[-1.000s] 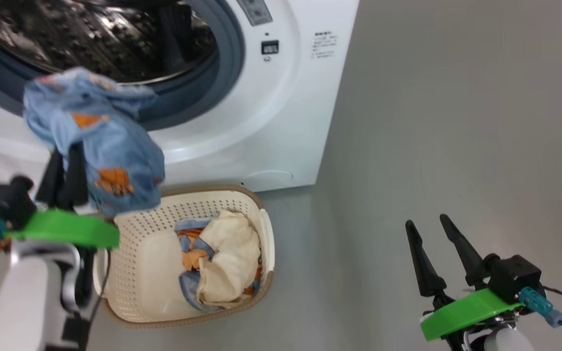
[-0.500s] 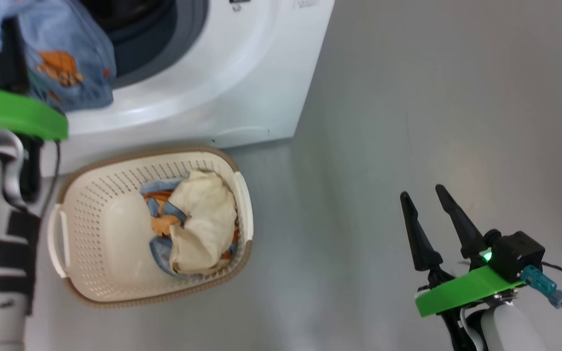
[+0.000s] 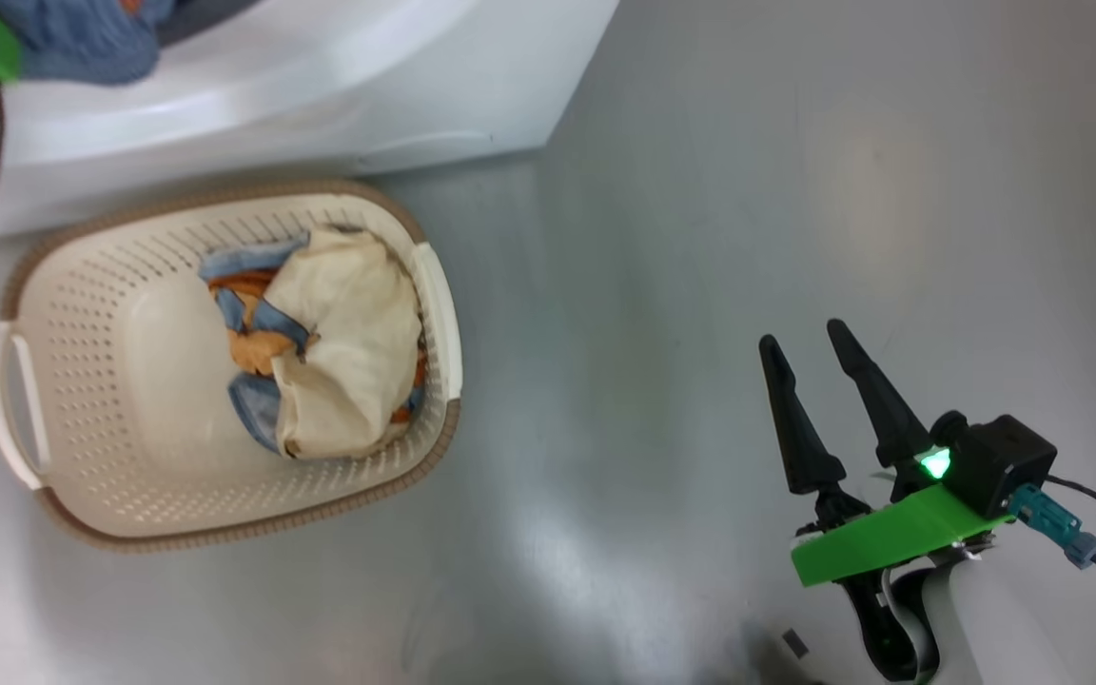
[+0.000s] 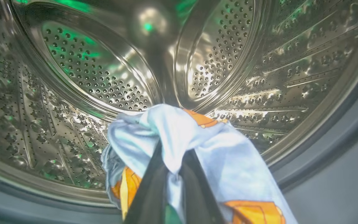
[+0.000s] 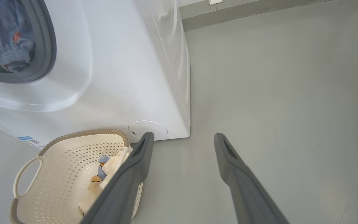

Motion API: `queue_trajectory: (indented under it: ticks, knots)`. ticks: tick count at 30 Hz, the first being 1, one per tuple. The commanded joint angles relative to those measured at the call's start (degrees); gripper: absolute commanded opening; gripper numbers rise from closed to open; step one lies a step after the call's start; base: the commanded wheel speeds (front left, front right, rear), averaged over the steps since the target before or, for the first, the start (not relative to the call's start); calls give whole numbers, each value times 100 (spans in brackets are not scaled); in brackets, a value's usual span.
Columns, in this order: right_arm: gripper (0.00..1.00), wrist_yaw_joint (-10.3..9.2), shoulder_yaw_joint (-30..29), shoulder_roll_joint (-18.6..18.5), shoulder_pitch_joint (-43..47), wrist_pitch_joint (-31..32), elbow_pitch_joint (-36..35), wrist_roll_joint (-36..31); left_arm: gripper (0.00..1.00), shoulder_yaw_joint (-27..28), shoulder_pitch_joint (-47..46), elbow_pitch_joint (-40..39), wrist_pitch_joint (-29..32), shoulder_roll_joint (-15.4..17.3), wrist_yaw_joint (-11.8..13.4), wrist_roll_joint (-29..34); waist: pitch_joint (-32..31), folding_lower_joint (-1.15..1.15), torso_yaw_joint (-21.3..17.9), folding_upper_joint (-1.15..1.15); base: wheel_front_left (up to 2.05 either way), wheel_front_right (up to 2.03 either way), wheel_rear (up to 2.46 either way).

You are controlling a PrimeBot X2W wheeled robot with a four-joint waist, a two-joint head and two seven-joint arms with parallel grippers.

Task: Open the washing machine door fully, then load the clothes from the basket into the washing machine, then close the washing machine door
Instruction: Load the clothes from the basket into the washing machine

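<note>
Light blue garment (image 4: 228,161) is pinched by L end effector (image 4: 174,152) at washing machine drum (image 4: 89,77) (perforated steel); R end effector (image 3: 802,335) is spread over floor (image 3: 700,190), apart from basket (image 3: 225,529).

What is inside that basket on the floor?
In the basket, a cream cloth lies on top of a blue printed garment, whose edges poke out on the left. Whatever else lies under the cloth is covered.
</note>
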Motion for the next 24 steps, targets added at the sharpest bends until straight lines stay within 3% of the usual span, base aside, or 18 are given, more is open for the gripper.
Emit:
queue_trajectory:
  ticks: [1,9,16,19,24]
  knots:
    - [100,10,178,10,13,-28,-105,65,0,23,-265,-21,58,336,-15,4,419,0,-62,0,0,0,0]
    - [100,10,373,10,-99,-28,-74,201,0,-23,-1111,521,185,350,-15,-216,866,0,-120,0,0,0,0]
    - [100,10,554,10,-47,-28,24,441,0,-112,-1617,633,-291,410,186,35,1084,0,-215,0,0,0,0]
    - [100,10,666,10,-105,-28,29,537,0,12,-1792,77,-393,508,427,272,1174,0,-290,0,0,0,0]
    - [100,10,686,10,-190,-28,8,581,0,375,-1529,-827,-397,517,541,487,1213,0,-356,0,0,0,0]
